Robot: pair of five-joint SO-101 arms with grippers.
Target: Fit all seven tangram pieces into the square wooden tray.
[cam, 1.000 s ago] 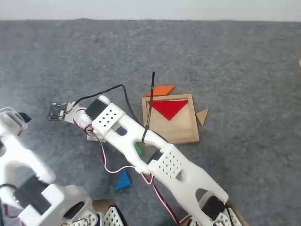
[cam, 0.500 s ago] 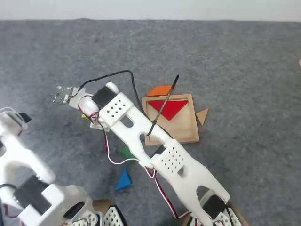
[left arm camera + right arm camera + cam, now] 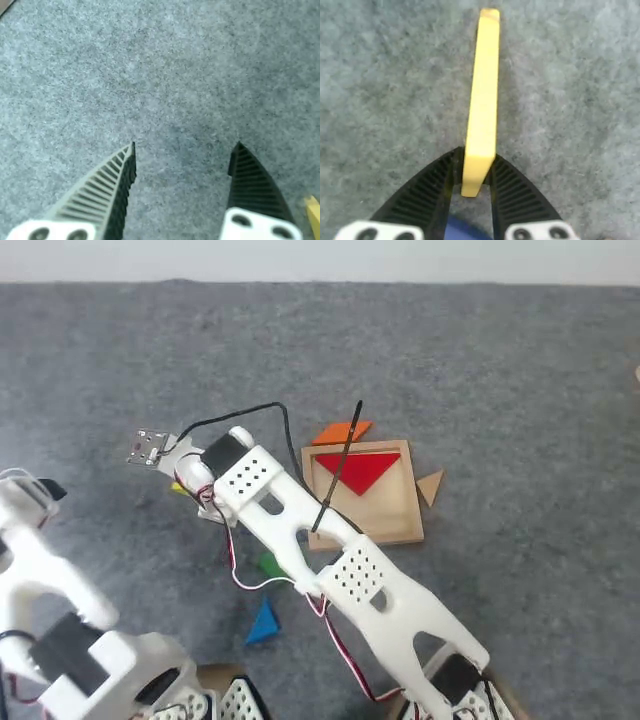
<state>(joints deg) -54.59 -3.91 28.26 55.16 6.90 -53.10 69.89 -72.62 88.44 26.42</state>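
The square wooden tray lies mid-table with a red triangle inside it. An orange piece sits just behind the tray and a tan triangle to its right. A green piece and a blue triangle lie on the carpet nearer the arms. My right gripper is shut on a yellow piece, held on edge just above the carpet, left of the tray; the yellow piece peeks out by the wrist. My left gripper is open over bare carpet.
Grey carpet covers the whole table, with open room on the far and right sides. The right arm stretches diagonally across the tray's near-left corner. The left arm stands at the near left. A black cable crosses above the tray.
The right arm's wrist has moved slightly farther away and to the right, uncovering the green piece, and the yellow piece now shows at its tip. The left arm has kept still.
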